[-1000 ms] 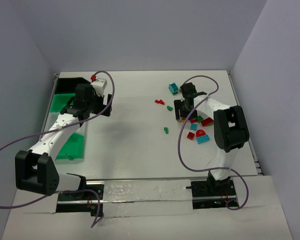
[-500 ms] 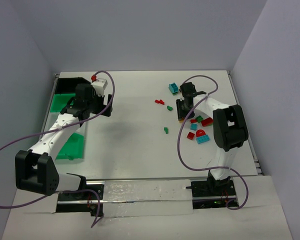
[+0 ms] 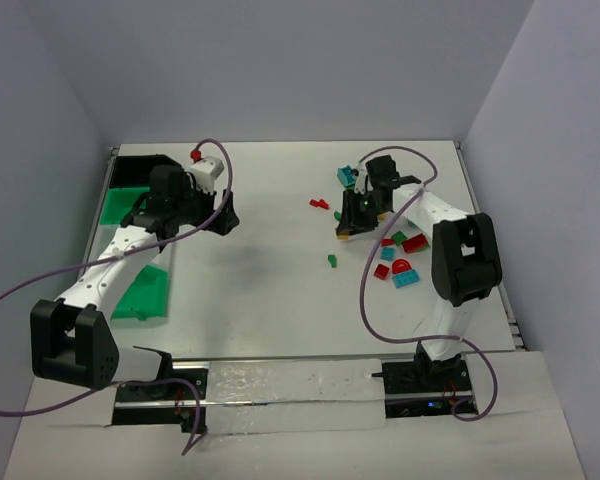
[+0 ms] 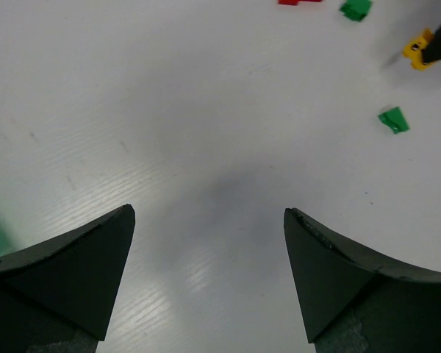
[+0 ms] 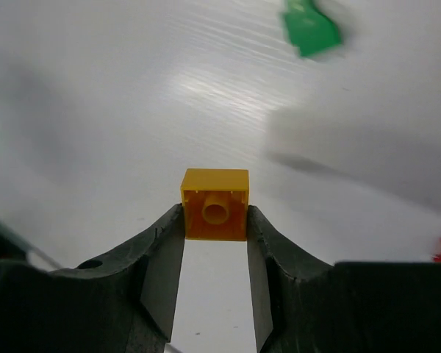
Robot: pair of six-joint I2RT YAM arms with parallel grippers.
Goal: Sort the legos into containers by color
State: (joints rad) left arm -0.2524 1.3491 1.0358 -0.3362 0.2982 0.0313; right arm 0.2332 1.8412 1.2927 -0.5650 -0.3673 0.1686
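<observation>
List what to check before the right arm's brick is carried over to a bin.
1. The yellow brick is clamped between the right fingers: ok.
2. It is lifted off the table: ok.
3. The left fingers are open and empty: ok.
4. The bins are uncovered: not ok, the left arm lies across them.
5. It is clear which bin takes yellow: cannot tell.

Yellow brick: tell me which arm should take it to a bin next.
Left. The right gripper has its fingers shut on the yellow brick. The left gripper is open and empty over the table, and it sits nearer the green bins, so a handover to it is likely.
</observation>
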